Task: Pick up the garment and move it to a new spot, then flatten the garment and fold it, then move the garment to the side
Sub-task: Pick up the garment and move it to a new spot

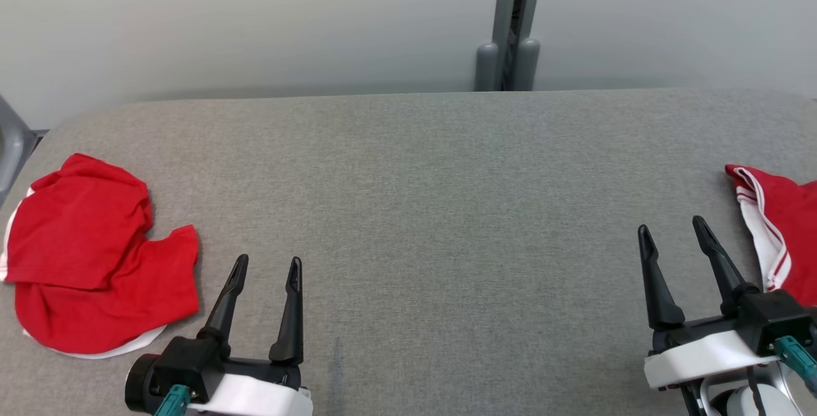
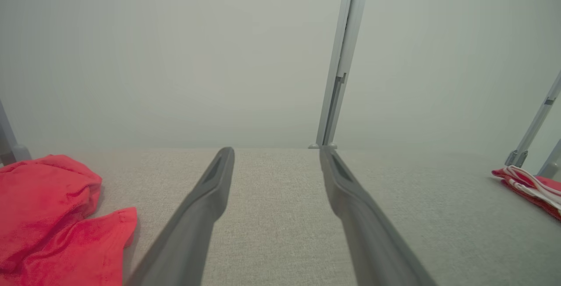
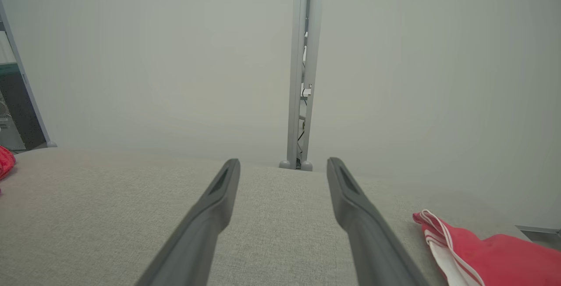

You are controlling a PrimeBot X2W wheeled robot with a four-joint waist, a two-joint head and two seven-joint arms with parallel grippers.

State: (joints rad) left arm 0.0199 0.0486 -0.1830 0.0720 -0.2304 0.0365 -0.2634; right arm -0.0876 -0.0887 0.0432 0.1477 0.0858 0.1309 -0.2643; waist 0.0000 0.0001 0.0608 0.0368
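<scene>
Grey cloth-covered table (image 1: 415, 180), pale wall behind w/ a grey post (image 1: 510, 20) rising at the far edge near the middle.

Left gripper (image 1: 268, 263) is raised at the near-left of the table, fingers spread apart w/ nothing between them. In the left wrist view bare table cloth shows in the gap. It hovers well above the surface, not touching it.

Right gripper (image 1: 671, 228) is at the near-right, fingers also spread and empty, pointing away from the robot and tilted a bit to the left.

Two red garments lie on the table, well apart, one at each end:
- crumpled red garment (image 1: 96, 256): far left, bunched in loose folds, a white edge peeking out along its near side and left rim. It lies just beside the left gripper, to that gripper's left, not touching the fingers
- striped-trim garment (image 1: 775, 237): far right, partly cut off by the head view's edge; red w/ a white band carrying thin red stripes along its left border. It lies just beside the right gripper's right finger, apart from it in the right wrist view

The middle of the table between the grippers is bare cloth — faint dark mark near the left gripper
</scene>
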